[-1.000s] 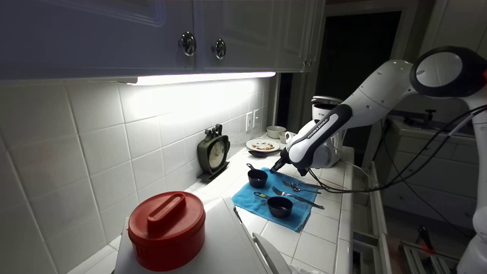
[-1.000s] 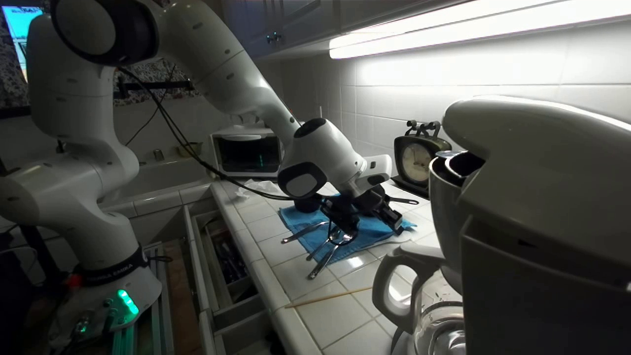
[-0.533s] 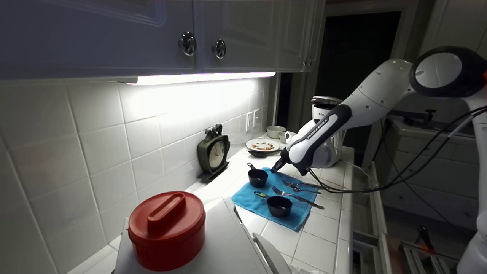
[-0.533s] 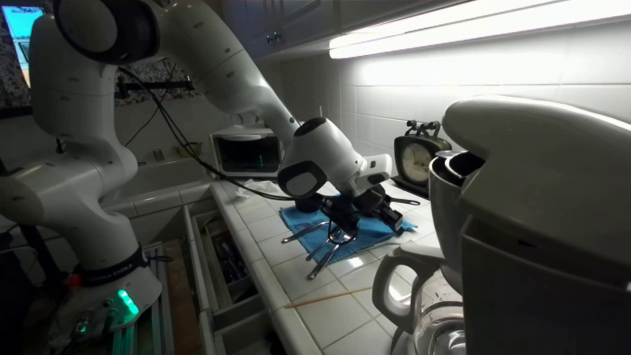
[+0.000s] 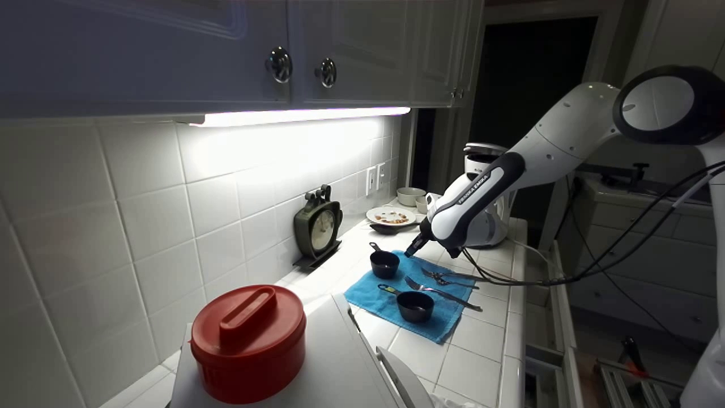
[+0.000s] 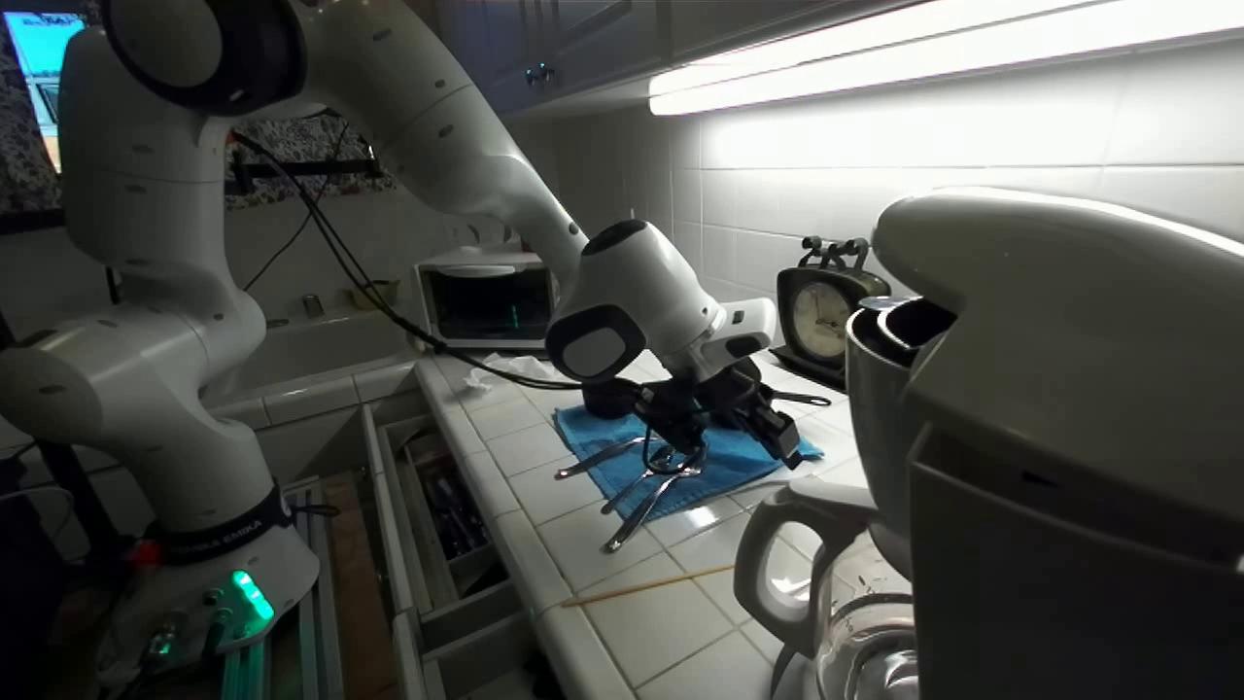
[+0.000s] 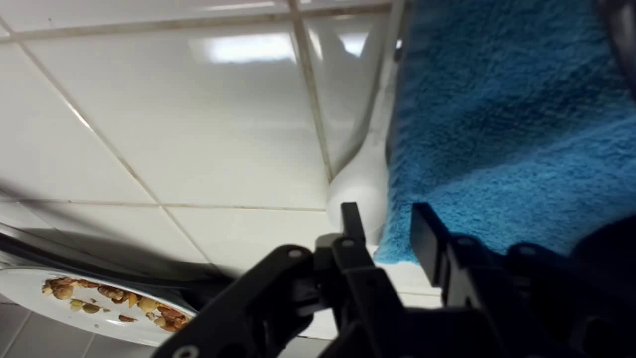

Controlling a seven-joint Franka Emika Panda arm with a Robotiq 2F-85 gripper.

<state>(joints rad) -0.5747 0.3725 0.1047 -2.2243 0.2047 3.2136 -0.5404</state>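
Note:
In the wrist view my gripper point(image 7: 385, 215) stands open partway, with nothing between its fingers. A white spoon point(image 7: 358, 189) lies on the tiles along the edge of a blue towel point(image 7: 477, 134), its bowl end behind the left fingertip. The right fingertip is over the towel's corner. Whether either touches is not clear. In an exterior view the gripper point(image 5: 412, 249) hangs low at the towel's far edge, beside a black cup point(image 5: 384, 265). A nearer black cup point(image 5: 415, 307) and several forks point(image 5: 444, 293) rest on the same towel.
A white plate point(image 7: 30, 291) with nuts stands beyond the towel, a dark dish under it. A green clock point(image 5: 318, 226) leans by the wall. Close to the gripper side stand a coffee maker point(image 6: 1069, 437) and a pencil point(image 6: 646, 586). An open drawer point(image 6: 452, 506) lies below the counter edge.
My wrist has risen and tilted slightly, and the fingertips have shifted a little. The towel and the cups on it have slid very slightly.

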